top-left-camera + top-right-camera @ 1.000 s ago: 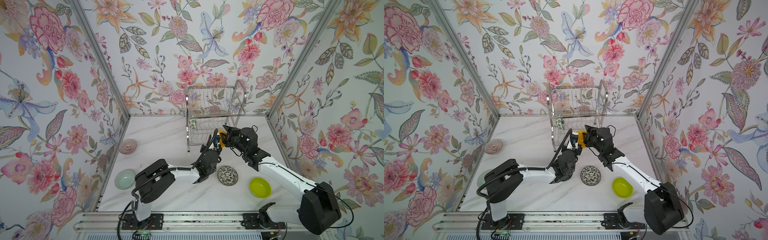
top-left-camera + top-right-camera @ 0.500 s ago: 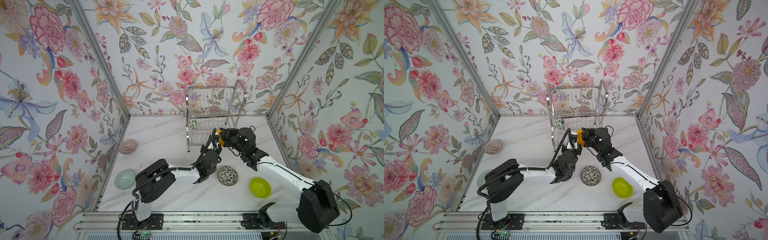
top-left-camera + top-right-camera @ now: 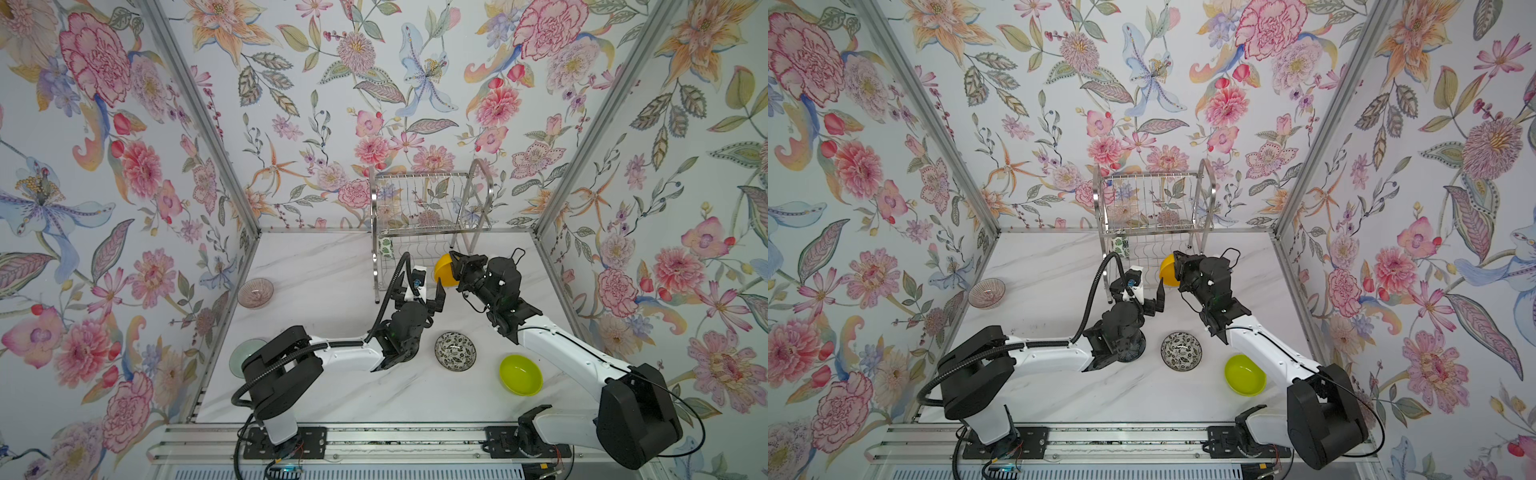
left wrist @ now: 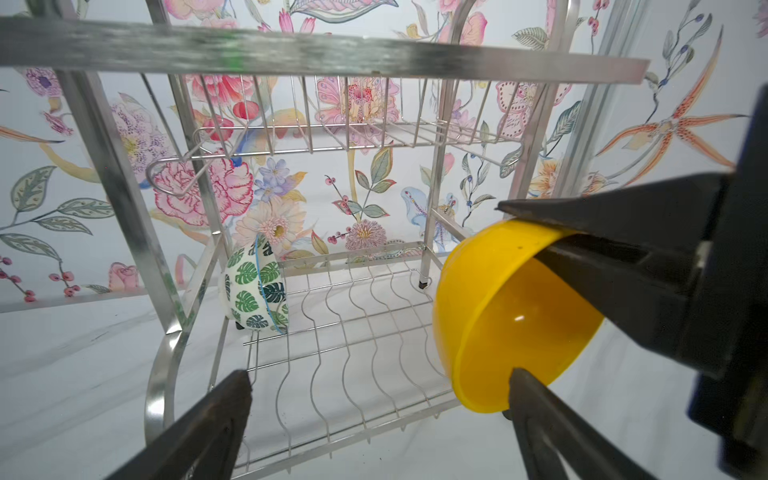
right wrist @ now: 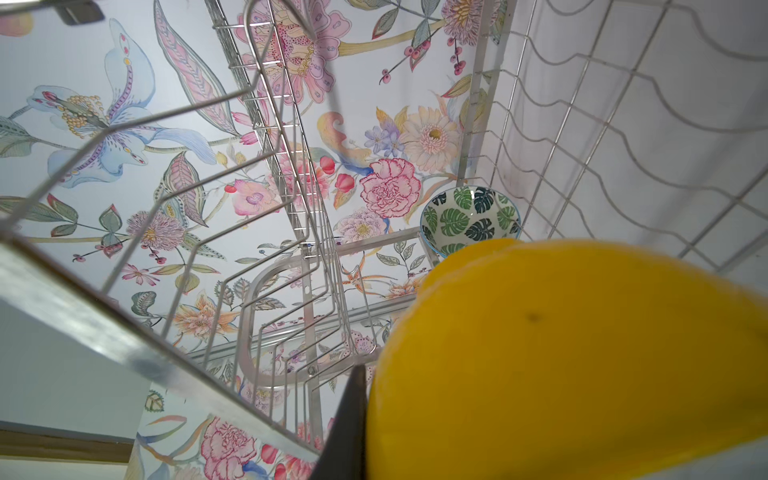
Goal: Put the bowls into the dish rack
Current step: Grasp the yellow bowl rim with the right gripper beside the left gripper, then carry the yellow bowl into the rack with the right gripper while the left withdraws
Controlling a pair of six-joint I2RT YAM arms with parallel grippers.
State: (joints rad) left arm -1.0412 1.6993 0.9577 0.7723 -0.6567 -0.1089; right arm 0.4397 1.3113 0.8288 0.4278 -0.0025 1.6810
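Top views, hand-over: in both top views the yellow bowl [image 3: 443, 269] hangs in the air at the front right corner of the dish rack [image 3: 419, 195]. We see it has just changed owner. A second ago the left gripper [image 3: 419, 287] was clamped on it; now the right gripper [image 3: 455, 261] is.
Top views, left fingers: spread wide just below the bowl, holding nothing.
Top views, waiting bowls: the black-and-white bowl [image 3: 455, 350], lime bowl [image 3: 520, 375], pink bowl [image 3: 255, 293] and pale green bowl [image 3: 240, 353] sit on the table [image 3: 332, 270], well apart from the rack.
Left wrist view, grip: the right gripper's fingers [image 4: 602, 203] pinch the wall of the yellow bowl [image 4: 511, 316], one outside the rim and one inside. The bowl is tipped on edge.
Left wrist view, own fingers: the two tips stand far apart. One lies just beside the bowl's rim, and we cannot tell whether it grazes it.
Left wrist view, rack: the leaf-print bowl [image 4: 253, 286] already stands on edge at the end of the lower shelf away from the yellow bowl. The wire slots between them are free.
Right wrist view: the yellow bowl [image 5: 561, 353] fills the foreground with one dark finger [image 5: 349, 424] against its wall; the other finger is hidden. The leaf-print bowl [image 5: 469, 220] shows beyond, along the shelf wires.
Meaning for the task: we judge the transfer complete. The right arm now has to carry the bowl in under the upper tier and seat it in a free slot. The left arm should back away first so its open fingers do not catch the rim.
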